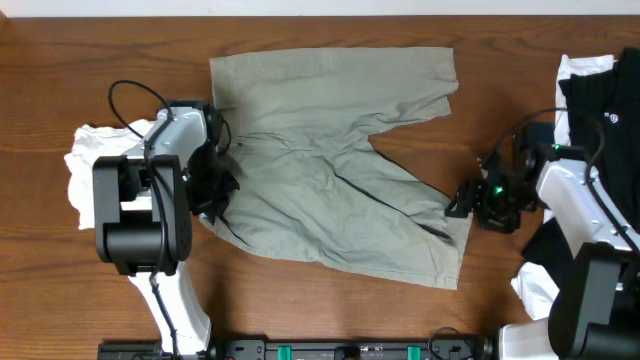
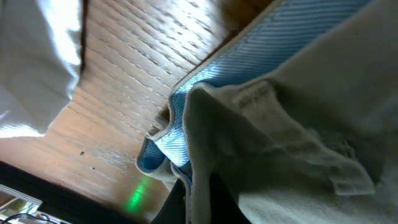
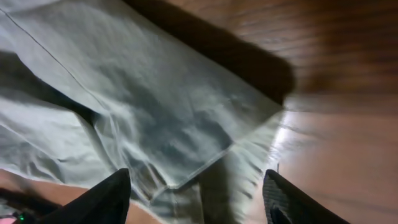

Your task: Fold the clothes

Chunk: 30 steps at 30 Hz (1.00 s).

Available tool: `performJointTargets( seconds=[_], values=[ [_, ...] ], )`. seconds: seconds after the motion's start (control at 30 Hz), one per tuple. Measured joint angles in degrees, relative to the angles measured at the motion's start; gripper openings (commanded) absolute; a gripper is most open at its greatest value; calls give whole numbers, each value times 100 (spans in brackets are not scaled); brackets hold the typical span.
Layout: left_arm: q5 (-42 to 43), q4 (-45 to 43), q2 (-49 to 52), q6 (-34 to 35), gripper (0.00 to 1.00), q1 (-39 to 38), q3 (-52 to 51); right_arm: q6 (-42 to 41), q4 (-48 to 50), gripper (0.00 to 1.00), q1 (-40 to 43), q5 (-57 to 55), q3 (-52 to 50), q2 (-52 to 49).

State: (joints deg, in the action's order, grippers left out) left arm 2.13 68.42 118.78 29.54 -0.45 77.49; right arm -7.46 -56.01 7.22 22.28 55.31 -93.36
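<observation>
The khaki shorts (image 1: 330, 170) lie spread on the wooden table (image 1: 80, 60), waistband to the left and two legs pointing right. My left gripper (image 1: 216, 186) sits at the waistband. In the left wrist view it (image 2: 198, 200) is shut on a bunched fold of the waistband, whose pale blue inner band (image 2: 186, 134) shows. My right gripper (image 1: 463, 200) is at the hem of the nearer leg. In the right wrist view it (image 3: 196, 199) stands open, and the hem corner (image 3: 186, 177) lies between its fingertips (image 3: 107, 198).
A white folded garment (image 1: 85, 165) lies left of the left arm and shows in the left wrist view (image 2: 34, 68). A black garment with white trim (image 1: 600, 85) lies at the right edge. White cloth (image 1: 535, 285) sits by the right arm's base.
</observation>
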Motion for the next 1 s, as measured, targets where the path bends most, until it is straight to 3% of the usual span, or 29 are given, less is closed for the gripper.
performJointTargets(
  seconds=[0.2, 0.3, 0.43, 0.47, 0.67, 1.0],
  values=[
    [-4, -28, 0, -2, 6, -42, -2, -133, 584, 58, -2, 334, -369, 0],
    [-2, -28, 0, -4, 6, -42, -2, -319, 1064, 41, -2, 409, -442, 0],
    [-2, -28, 0, -33, 6, -42, -2, -658, 1731, 5, -4, 424, -503, 0],
    [-2, -26, 0, -48, 6, -42, -2, -721, 1888, 1, -4, 428, -505, 0],
    [-4, -7, 0, -111, 6, -42, -2, -955, 2616, 1, -4, 238, -518, 0],
    [-15, 151, 0, -131, 6, -52, -2, -1014, 2920, 1, 527, -632, -520, 0]
  ],
)
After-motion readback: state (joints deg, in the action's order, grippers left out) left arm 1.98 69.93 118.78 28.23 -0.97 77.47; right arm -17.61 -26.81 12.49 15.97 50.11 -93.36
